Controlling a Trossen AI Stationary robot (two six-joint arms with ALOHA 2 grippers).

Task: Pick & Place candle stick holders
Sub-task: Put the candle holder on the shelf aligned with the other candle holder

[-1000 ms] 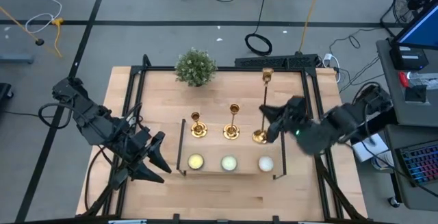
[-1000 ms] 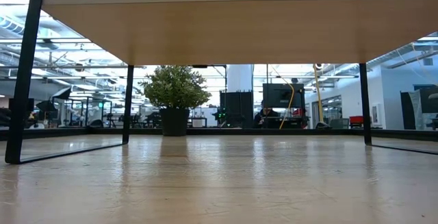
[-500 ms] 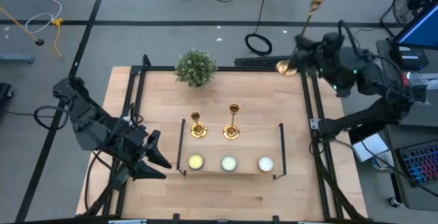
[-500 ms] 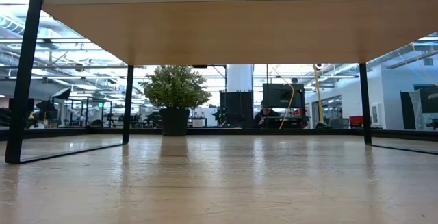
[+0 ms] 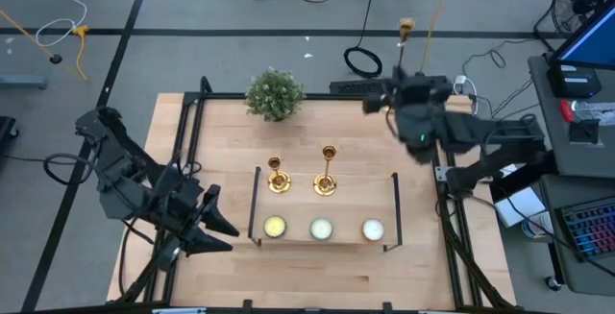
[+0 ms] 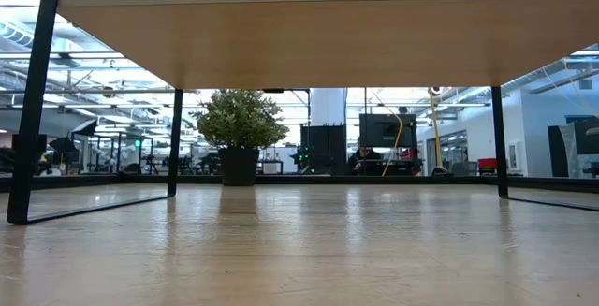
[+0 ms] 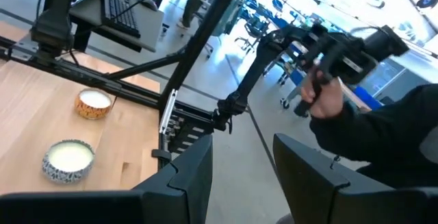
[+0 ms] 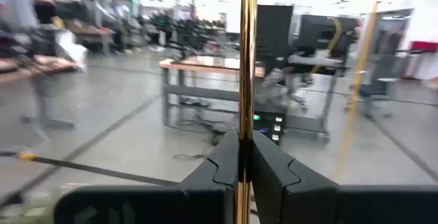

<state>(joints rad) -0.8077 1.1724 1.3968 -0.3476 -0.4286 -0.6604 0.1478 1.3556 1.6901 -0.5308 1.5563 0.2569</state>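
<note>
left claw (image 7: 243,176): two dark fingers (image 7: 188,172) stand apart with a gap between them, nothing held
counter (image 7: 41,101): pale wood surface with a black metal frame (image 7: 89,80) along its edge
white candle (image 7: 68,161): round, in a patterned pot, near the claw
other white candle (image 7: 93,103): round, in a gold-toned pot, farther along the counter, apart from the first one
right arm (image 7: 315,53): dark, raised beyond the counter's edge
background: pale floor, blue chairs, a black keyboard (image 7: 126,8) on a stand

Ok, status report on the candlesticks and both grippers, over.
Right gripper shut on tall candlestick, aloft over table's far right corner. Left gripper open, waiting near-left. Two candlesticks on shelf.
</note>
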